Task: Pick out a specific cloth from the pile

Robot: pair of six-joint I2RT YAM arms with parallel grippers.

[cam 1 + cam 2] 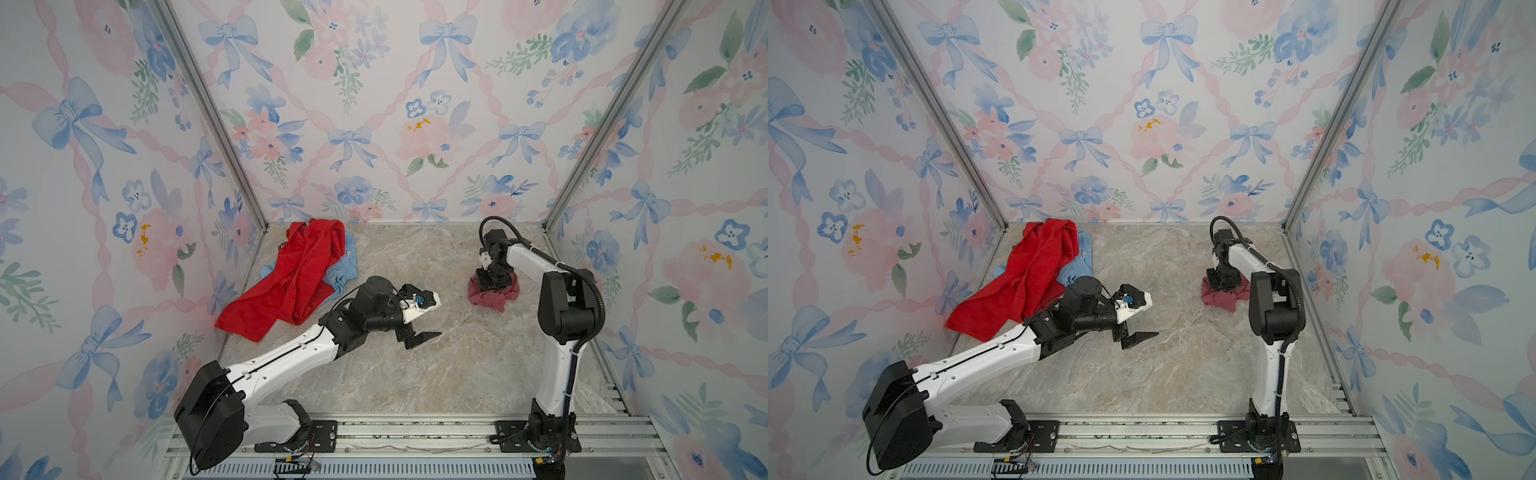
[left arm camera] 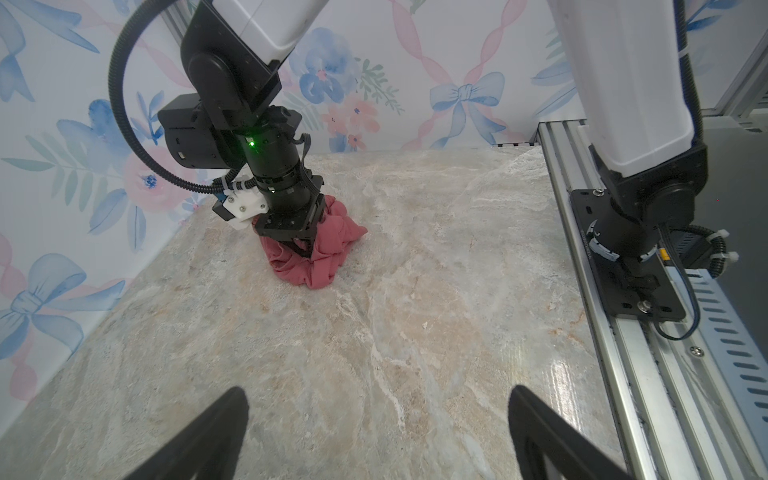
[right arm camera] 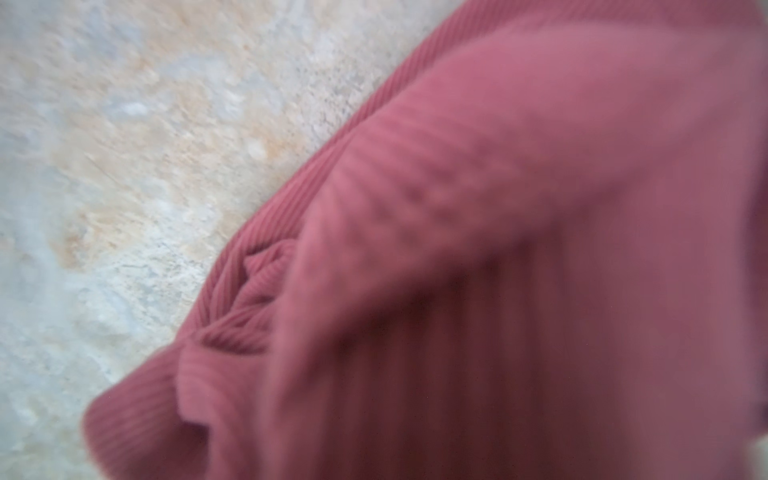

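Top views are both showing the marble table (image 1: 415, 374), with the pile (image 1: 291, 282) sitting at the far left and the cloth (image 1: 494, 301) lying crumpled well apart from it. The right gripper (image 2: 302, 249) is pinching the cloth's bunched top, while the left gripper (image 1: 434, 316) is hanging spread and empty. I'm guessing such a thin fold could be slipping free on lifting.

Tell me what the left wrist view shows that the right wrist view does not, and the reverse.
Only the left wrist view: the right gripper pinching the maroon cloth from above, and the open left gripper. Only the right wrist view: the cloth's fine ribbing, very close and partly blurred. Both: the cloth lying on the marble table.
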